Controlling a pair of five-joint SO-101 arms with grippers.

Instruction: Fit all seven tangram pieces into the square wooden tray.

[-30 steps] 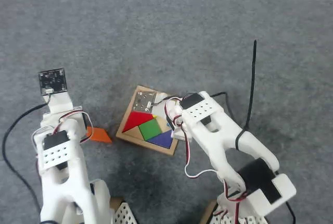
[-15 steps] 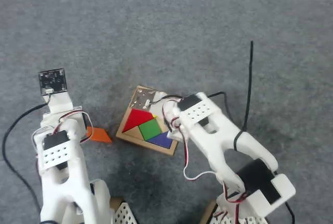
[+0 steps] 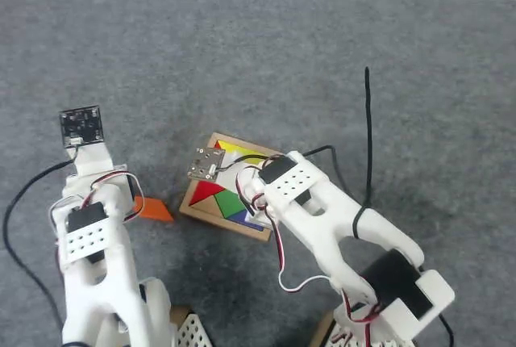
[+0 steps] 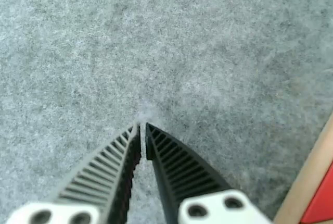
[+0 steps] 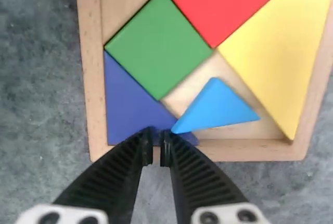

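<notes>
Inside the square wooden tray sit a red triangle, yellow triangle, dark-blue triangle, green square and small light-blue triangle (askew), while the right gripper hangs nearly closed and empty over the tray's rim, the left gripper likewise beside the tray, near an orange parallelogram.

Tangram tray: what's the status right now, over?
Both shut: left gripper over carpet, right gripper at tray rim. Seated: red piece, green piece, blue piece, yellow piece; light blue triangle askew. Outside: orange piece, on carpet.
</notes>
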